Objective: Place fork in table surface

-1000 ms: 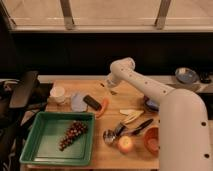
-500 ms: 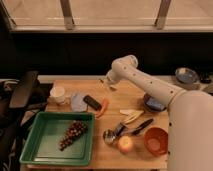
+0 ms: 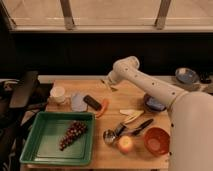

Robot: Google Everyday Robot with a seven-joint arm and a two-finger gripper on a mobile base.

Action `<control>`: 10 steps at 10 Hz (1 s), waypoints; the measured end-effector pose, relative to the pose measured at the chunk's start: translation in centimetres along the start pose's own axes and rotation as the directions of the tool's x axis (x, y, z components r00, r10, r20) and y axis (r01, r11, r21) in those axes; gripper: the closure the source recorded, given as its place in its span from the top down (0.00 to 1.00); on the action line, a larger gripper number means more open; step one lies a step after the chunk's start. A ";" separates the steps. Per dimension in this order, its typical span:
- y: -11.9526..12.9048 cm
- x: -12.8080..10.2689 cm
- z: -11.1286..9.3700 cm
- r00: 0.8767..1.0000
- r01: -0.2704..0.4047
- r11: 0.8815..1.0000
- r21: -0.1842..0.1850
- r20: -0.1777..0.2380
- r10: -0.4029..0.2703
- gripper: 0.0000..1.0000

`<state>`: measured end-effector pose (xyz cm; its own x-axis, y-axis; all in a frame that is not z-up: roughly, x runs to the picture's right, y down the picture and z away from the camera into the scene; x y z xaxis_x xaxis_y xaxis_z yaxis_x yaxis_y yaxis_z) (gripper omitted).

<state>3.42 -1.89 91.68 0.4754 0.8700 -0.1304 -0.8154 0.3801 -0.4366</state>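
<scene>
My gripper (image 3: pixel 108 83) hangs at the end of the white arm, just over the far edge of the table surface (image 3: pixel 125 97), near its middle. It is shut on the fork (image 3: pixel 111 87), a thin short utensil that sticks out below the fingers and slants down to the right. The fork's tip is close to the wood; I cannot tell whether it touches.
A green tray (image 3: pixel 45 150) with grapes (image 3: pixel 72 134) fills the front left. Behind it are a white cup (image 3: pixel 58 94), a pale lid (image 3: pixel 77 102), a black slab (image 3: pixel 91 102) and an orange piece (image 3: pixel 103 107). On the right lie a knife (image 3: pixel 140 126), scoop (image 3: pixel 111 135), apple (image 3: pixel 125 144), orange bowl (image 3: pixel 156 141) and blue bowl (image 3: pixel 154 103).
The gripper with the fork has risen a little, and the arm has shifted slightly. Nothing on the table has moved.
</scene>
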 end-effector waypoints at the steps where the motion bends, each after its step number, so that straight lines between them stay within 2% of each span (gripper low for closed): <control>1: -0.5 0.7 0.8 1.000 -0.021 1.000 -0.007 -0.021 0.021 0.00; 6: -2.3 3.4 4.1 0.990 -0.094 0.996 -0.010 -0.106 0.092 0.00; 8: -2.7 4.3 5.1 0.985 -0.110 0.994 0.001 -0.133 0.109 0.14; 10: -3.0 4.8 5.7 0.981 -0.121 0.993 0.006 -0.154 0.121 0.36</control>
<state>6.23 2.98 97.46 0.4185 0.8507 -0.3181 -0.8692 0.2736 -0.4118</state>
